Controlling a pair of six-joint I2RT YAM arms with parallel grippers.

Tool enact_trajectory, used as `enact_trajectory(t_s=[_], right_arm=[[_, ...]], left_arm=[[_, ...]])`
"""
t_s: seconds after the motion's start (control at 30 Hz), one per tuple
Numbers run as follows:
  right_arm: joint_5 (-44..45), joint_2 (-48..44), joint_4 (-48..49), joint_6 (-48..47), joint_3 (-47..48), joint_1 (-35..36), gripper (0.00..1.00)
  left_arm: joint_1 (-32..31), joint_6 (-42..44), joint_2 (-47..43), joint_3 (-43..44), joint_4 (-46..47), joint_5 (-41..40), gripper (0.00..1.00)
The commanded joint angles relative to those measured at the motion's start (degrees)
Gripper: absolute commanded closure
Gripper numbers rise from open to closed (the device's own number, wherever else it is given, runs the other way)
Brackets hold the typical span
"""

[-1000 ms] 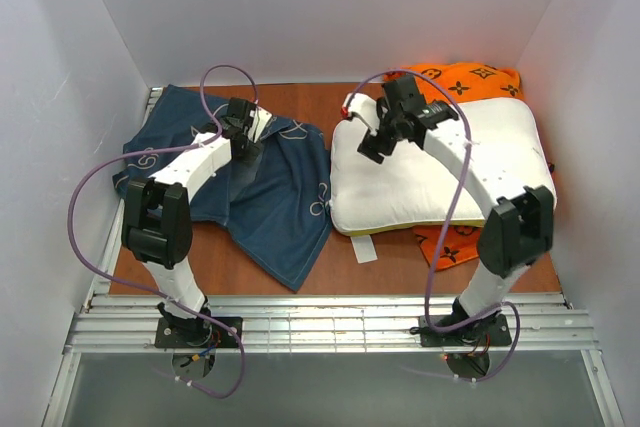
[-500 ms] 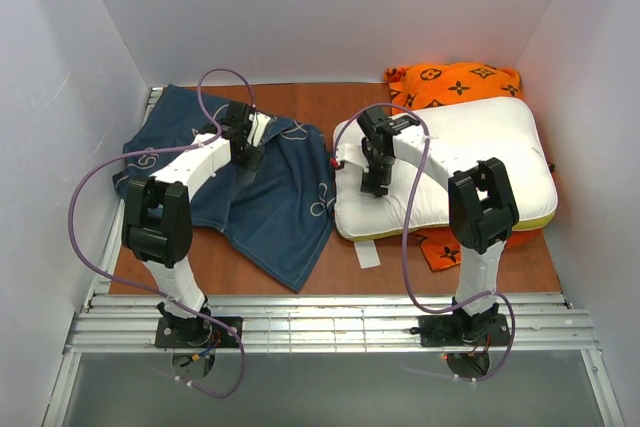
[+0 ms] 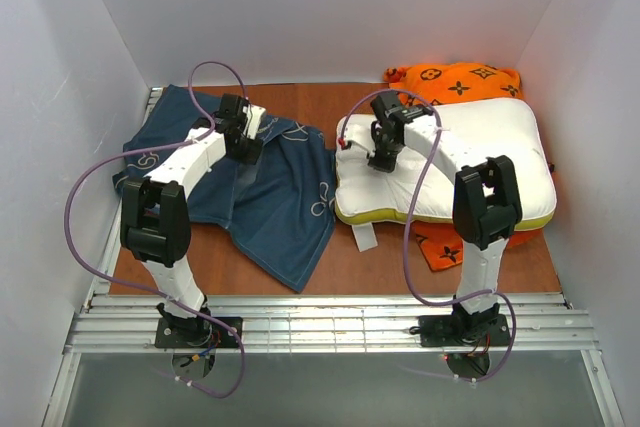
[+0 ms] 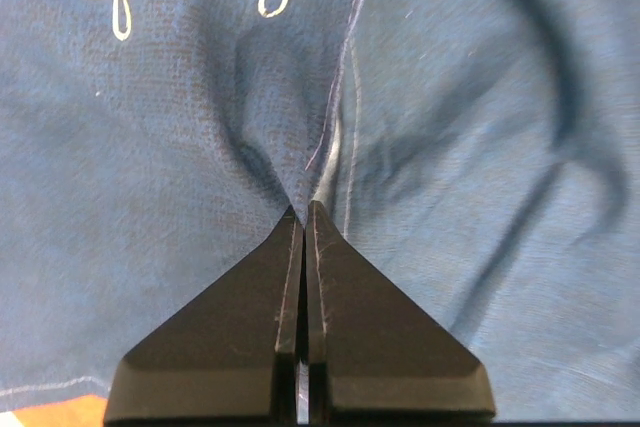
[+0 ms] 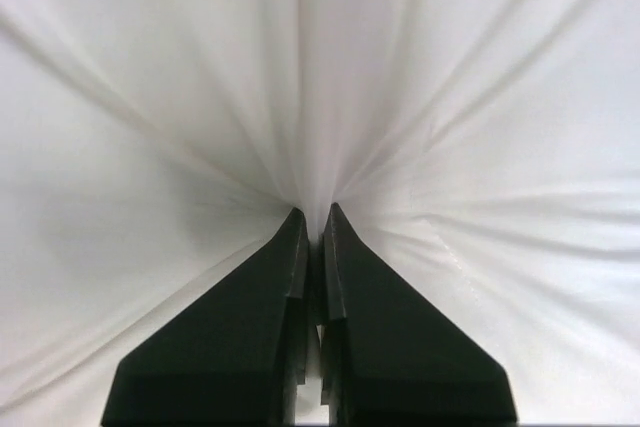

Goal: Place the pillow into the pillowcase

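Note:
The white pillow (image 3: pixel 480 162) with its yellow edge band lies at the right of the table, its small tag (image 3: pixel 363 238) hanging off the near left corner. My right gripper (image 3: pixel 380 161) is shut on a pinch of the pillow's white cover (image 5: pixel 310 147), which puckers in radiating folds around the fingertips (image 5: pixel 300 237). The navy pillowcase (image 3: pixel 275 202) with white drawings is spread at the left. My left gripper (image 3: pixel 243 147) is shut on a fold of the pillowcase (image 4: pixel 330 162) beside a stitched seam.
An orange cloth with dark monogram pattern (image 3: pixel 458 82) lies behind and under the pillow, showing again at the near right (image 3: pixel 440 247). White walls close in the left, right and back. A metal rail (image 3: pixel 320 327) runs along the near edge.
My right gripper came down onto the pillow's left part and closed on its cover, then shifted toward the back. The pillow's left edge has pulled up. The left gripper barely moved.

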Motion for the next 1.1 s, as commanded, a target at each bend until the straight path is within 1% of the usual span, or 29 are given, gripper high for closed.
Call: enact_trajectory(t_s=[0.0,0.07,0.13,0.27,0.43,0.5,0.53,0.57,0.63,0.7,0.77,0.9,1.03,1.07], right_arm=[[-9.12,-7.21,-3.57,3.12,8.96,-3.68,0.99],[-12.99,-10.53,-4.28,5.05,12.31,-3.68,0.99],[-17.19,-12.66,-4.46,6.37,12.58,-3.77,0.99],[-22.84,-16.44,-4.37,9.1,12.32,-3.42,0.99],[-32.93,-20.48,-4.55,13.31,11.62,-1.05,0.99],[-34.53,-22.07,-4.63,15.34,9.61,2.64,0.99],[-35.14,-22.59,-4.46,15.78,8.38,4.13,0.99],[-35.06,-22.77,-4.28,16.04,6.97,7.28,0.99],[-34.02,-23.12,-3.41,15.87,1.62,10.11,0.99],[-33.05,-23.13,-0.16,16.04,-3.12,13.36,0.99],[-32.51,-22.43,2.91,16.57,-4.72,15.56,0.99],[-33.22,-17.95,4.68,17.45,-4.03,18.2,0.99],[-30.32,-11.81,8.11,17.98,-1.93,19.35,0.99],[-29.79,-10.4,8.37,18.07,0.17,19.35,0.99]], left_arm=[[0.22,-2.14,-2.59,3.49,-1.71,5.04,1.0],[0.66,-2.67,-3.38,3.93,-1.88,6.19,1.0],[1.27,-3.11,-3.55,4.2,-1.88,6.28,1.0],[3.38,-4.77,-2.68,5.69,-2.5,8.12,1.0],[7.25,-6.8,-2.32,7.36,-2.15,17.68,1.0],[7.43,-6.98,-2.76,7.45,-1.71,19.28,1.0],[7.43,-6.98,-2.94,7.36,-1.01,20.68,1.0],[7.43,-7.06,-3.2,6.93,-0.66,21.04,1.0],[7.43,-7.15,-4.17,6.57,0.22,21.66,1.0],[7.43,-7.33,-4.96,6.31,0.66,21.83,1.0],[7.43,-7.42,-5.48,5.96,0.75,22.27,1.0],[7.43,-7.68,-6.63,5.52,1.11,24.03,1.0],[7.52,-5.84,-8.73,4.73,0.67,27.02,1.0],[7.43,-5.31,-9.26,4.29,0.58,27.28,1.0]])
